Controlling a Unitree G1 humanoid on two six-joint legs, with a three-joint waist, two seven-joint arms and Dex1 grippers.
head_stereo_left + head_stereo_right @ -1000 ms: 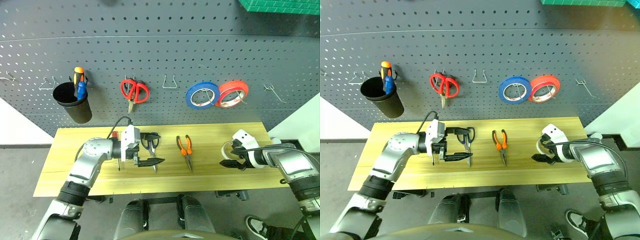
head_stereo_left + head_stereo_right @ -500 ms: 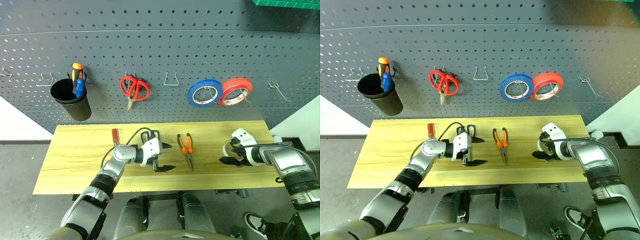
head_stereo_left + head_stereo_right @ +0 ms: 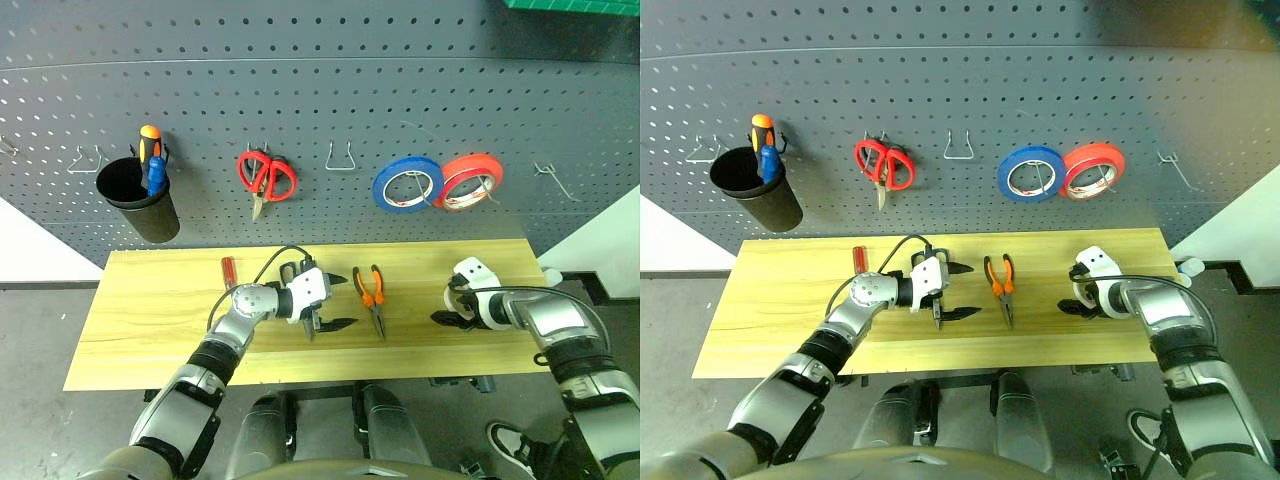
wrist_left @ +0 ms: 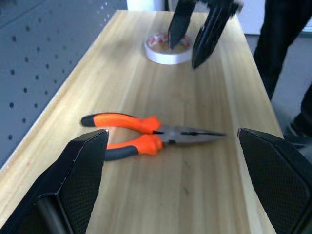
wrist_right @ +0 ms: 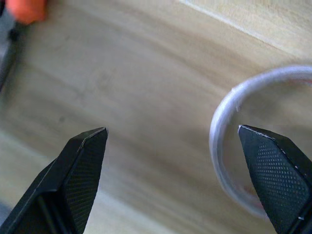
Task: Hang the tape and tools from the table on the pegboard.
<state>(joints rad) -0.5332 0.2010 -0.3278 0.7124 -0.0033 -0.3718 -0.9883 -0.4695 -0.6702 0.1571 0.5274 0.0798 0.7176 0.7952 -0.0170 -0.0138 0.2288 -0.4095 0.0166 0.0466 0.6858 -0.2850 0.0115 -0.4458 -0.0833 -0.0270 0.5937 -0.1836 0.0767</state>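
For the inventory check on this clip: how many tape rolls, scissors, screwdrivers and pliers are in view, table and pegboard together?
Tape rolls: 3 (blue, red-orange, cream-white)
Scissors: 2 (red-handled, dark-handled)
Screwdrivers: 3 (orange, blue, red-handled)
Pliers: 1
Total: 9

Both head views look forward and down from above, sharing the long light-wood desk (image 3: 150, 300) and the dark grey perforated pegboard (image 3: 320, 100). The left wrist view skims low along the desk toward the orange-handled pliers (image 4: 146, 136); the right wrist view (much nearer) stares down at the cream-white tape roll (image 5: 229, 146).
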